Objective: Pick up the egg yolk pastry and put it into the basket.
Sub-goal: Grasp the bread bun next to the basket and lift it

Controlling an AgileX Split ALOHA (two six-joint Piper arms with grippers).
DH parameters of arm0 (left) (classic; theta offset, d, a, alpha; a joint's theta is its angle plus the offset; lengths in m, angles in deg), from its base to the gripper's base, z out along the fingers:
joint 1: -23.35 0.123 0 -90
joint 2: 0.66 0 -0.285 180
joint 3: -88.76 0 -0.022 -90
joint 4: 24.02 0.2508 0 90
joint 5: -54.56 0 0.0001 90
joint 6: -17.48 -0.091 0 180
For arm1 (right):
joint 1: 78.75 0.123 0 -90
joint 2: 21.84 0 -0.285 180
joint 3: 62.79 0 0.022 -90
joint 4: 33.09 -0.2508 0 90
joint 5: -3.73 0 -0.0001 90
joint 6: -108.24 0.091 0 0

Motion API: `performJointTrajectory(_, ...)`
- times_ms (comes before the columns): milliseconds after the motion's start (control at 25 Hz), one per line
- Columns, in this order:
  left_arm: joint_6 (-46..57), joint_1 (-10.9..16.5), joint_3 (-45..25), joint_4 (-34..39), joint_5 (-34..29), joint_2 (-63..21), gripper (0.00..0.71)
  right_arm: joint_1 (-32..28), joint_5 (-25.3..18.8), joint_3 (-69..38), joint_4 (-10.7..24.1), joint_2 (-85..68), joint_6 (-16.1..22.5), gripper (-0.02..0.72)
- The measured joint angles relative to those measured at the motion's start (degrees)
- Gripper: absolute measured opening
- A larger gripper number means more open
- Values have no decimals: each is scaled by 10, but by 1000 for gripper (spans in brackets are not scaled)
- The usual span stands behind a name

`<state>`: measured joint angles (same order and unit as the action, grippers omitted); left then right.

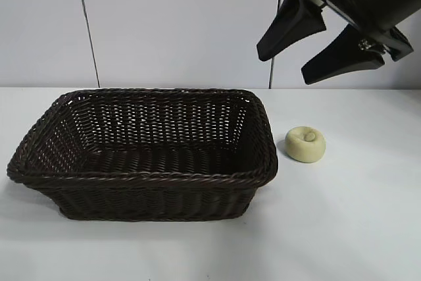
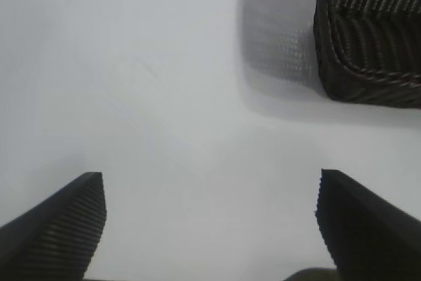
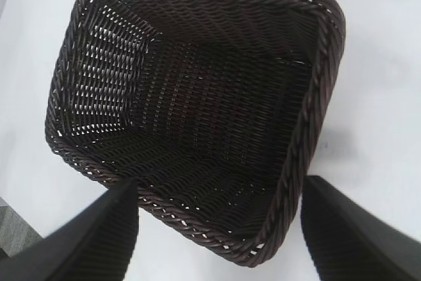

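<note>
Pastry (image 1: 306,143): one, table | basket (image 1: 141,179): one | right gripper (image 1: 314,51) spread, nothing held

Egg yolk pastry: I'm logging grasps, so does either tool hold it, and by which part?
Neither. The egg yolk pastry lies free on the table beside the basket; both tools are open and empty.

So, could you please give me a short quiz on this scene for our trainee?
1. True or false: the egg yolk pastry lies inside the basket.
2. The right tool is: A) shut on the pastry, B) open and empty, C) down inside the basket.
3. What does the pastry rest on?
Key: 1 false; 2 B; 3 the white table, beside the basket.
</note>
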<state>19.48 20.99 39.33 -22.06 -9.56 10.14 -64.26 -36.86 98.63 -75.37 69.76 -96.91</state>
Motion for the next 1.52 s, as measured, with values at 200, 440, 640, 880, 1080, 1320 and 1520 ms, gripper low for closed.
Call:
performJointTrajectory(200, 0, 0, 0, 0, -3, -37, 631, 0, -34, 61, 31, 24, 38, 503)
performJointTrajectory(440, 0, 0, 0, 0, -3, -37, 631, 0, -118, 164, 97, 111, 93, 503)
performJointTrajectory(640, 0, 0, 0, 0, -3, -37, 631, 0, -155, 236, 146, 169, 135, 503)
performJointTrajectory(880, 0, 0, 0, 0, -3, -37, 631, 0, -155, 261, 245, 192, 202, 503)
performJointTrajectory(1080, 0, 0, 0, 0, -3, -37, 631, -17, -158, 261, 305, 203, 236, 503)
performJointTrajectory(1320, 0, 0, 0, 0, -3, -37, 631, -62, -158, 261, 313, 216, 238, 503)
performJointTrajectory(1520, 0, 0, 0, 0, -3, -37, 631, -66, -145, 261, 309, 231, 238, 503)
